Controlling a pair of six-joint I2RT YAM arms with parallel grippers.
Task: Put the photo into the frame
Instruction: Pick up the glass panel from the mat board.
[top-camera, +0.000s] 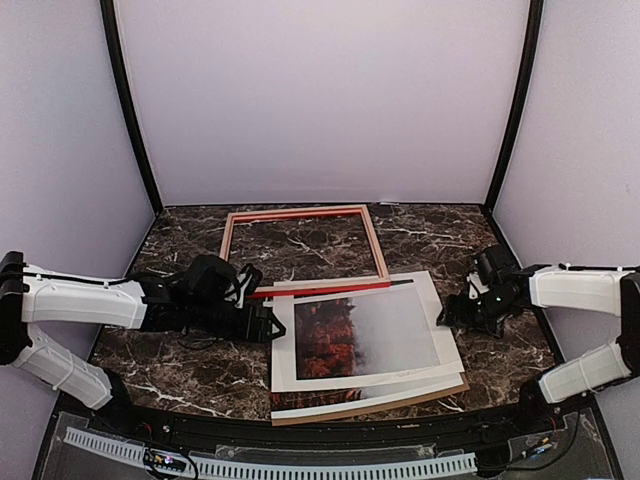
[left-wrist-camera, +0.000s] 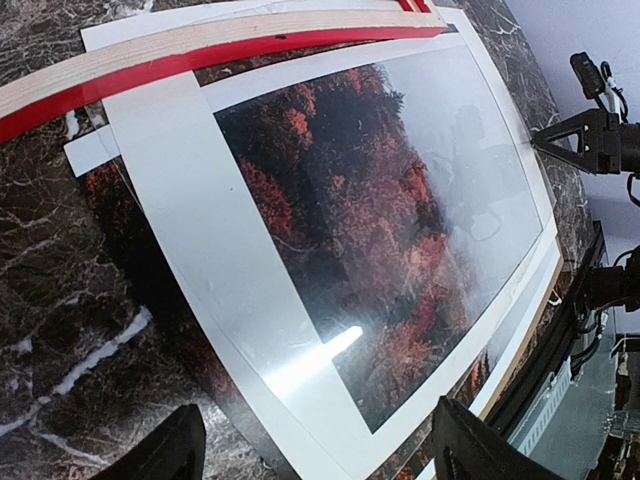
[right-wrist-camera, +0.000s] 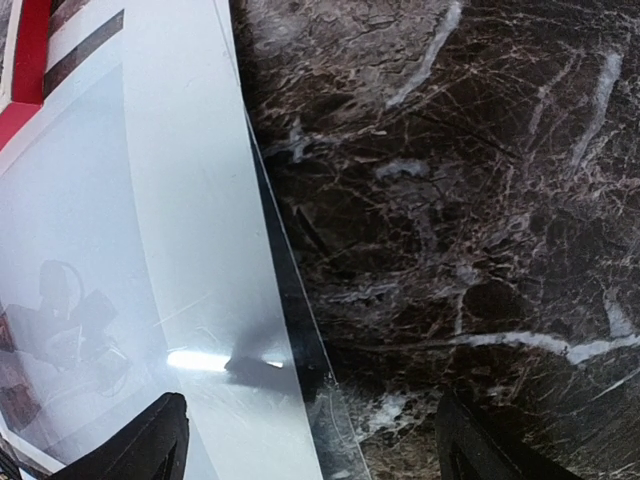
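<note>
Lilac walls enclose a dark marble worktop, where the frame is laid at the rear, its red near rail overlapping the white mat. The photo is seen through that mat's window, outside the frame. The left end effector and right end effector are spread at the stack's sides, nothing pinched. The glossy layers could be slid askew by an uneven pull. No writing can be read.

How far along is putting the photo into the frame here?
Nothing looks done: the frame lies empty, marble showing through it. The photo sits under the white mat, nearer the arms. In hand: the left gripper and right gripper, both open, flank it, holding nothing. Left: everything, from gripping the photo to seating it.
</note>
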